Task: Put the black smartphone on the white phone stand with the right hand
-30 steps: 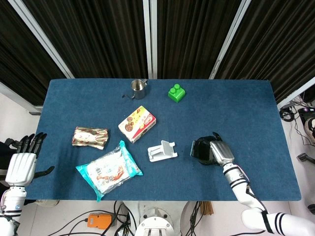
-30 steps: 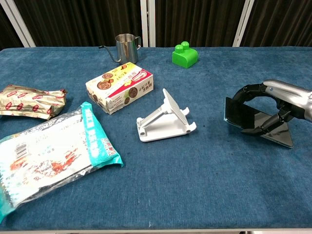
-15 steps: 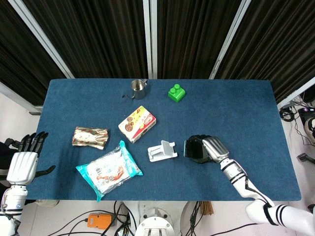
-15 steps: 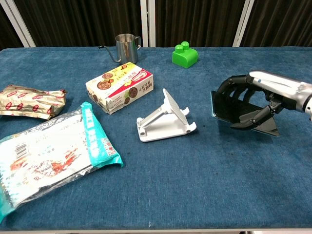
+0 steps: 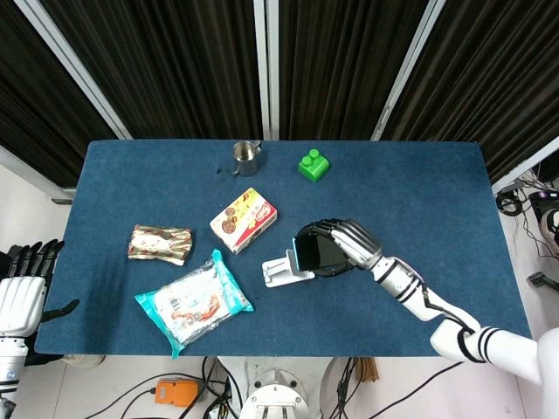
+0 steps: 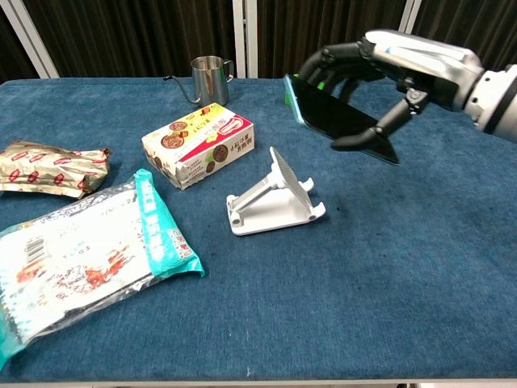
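Black smartphone (image 6: 339, 113), white phone stand (image 6: 271, 196)

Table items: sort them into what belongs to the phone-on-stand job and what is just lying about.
Job:
black smartphone
white phone stand
right robot hand, holding the phone above the stand

Lying about:
steel pitcher
green block
snack box
gold packet
teal-edged bag

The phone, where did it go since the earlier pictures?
The right robot hand kept hold of the black smartphone, lifted it off the table and carried it leftward, so it now hangs above the white phone stand, not yet on it. The left robot hand shifted a little leftward at the table's edge. The stand and snacks stayed put.
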You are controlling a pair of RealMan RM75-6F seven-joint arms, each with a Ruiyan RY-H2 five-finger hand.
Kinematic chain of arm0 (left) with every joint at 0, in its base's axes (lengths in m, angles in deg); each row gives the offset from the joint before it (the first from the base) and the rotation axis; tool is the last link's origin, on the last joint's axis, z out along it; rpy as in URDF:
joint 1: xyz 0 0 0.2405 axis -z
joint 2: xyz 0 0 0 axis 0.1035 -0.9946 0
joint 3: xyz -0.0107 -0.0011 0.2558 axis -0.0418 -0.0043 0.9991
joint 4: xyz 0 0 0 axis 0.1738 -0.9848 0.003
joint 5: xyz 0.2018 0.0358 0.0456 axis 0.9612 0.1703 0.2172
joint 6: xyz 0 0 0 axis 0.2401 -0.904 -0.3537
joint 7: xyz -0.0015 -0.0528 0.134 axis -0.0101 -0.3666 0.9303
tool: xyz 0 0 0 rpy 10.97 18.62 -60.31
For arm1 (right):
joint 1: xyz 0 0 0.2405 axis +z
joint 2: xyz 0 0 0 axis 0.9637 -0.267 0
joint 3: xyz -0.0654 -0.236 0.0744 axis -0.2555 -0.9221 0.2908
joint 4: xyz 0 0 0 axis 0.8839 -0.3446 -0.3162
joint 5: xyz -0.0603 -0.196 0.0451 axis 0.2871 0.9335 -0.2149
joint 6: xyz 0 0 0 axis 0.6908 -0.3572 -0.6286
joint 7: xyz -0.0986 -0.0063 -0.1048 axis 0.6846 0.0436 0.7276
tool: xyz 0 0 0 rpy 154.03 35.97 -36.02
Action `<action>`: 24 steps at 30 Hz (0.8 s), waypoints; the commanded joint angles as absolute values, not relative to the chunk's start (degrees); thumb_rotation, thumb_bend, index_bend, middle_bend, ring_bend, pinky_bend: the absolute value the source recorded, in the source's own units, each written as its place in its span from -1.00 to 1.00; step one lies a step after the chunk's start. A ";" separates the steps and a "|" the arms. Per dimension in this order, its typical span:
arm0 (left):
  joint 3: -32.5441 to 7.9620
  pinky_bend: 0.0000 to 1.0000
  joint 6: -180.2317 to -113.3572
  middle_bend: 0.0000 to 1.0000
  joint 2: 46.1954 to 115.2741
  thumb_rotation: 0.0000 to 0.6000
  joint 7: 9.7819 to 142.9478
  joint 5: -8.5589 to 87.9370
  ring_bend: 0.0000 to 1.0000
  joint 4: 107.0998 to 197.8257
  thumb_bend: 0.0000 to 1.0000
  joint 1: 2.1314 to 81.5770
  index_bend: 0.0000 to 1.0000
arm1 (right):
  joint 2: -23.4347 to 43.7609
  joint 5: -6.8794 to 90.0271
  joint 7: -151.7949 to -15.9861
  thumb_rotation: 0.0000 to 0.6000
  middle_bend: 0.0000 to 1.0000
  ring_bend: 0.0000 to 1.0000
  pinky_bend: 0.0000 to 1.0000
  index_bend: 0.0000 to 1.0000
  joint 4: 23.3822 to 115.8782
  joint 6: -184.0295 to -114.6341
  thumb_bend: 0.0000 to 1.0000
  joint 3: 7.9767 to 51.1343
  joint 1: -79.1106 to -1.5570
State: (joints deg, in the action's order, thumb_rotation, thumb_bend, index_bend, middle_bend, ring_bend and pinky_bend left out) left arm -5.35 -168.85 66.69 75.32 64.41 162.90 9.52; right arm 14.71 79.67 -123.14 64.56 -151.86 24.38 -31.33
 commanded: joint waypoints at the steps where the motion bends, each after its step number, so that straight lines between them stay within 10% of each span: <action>1: -5.43 -1.00 -168.80 -0.89 66.50 1.00 75.51 64.21 -1.00 163.20 -0.96 9.45 -0.88 | 21.53 82.03 -131.40 1.00 -0.19 -0.24 0.07 0.14 56.66 -157.15 -0.04 24.05 -28.89; 24: -5.73 -1.00 -167.78 -0.89 64.65 1.00 77.82 64.10 -1.00 166.57 -0.96 10.05 -0.88 | 39.03 78.68 -156.13 1.00 -0.19 -0.24 0.07 0.06 32.34 -165.95 -0.04 21.16 -28.79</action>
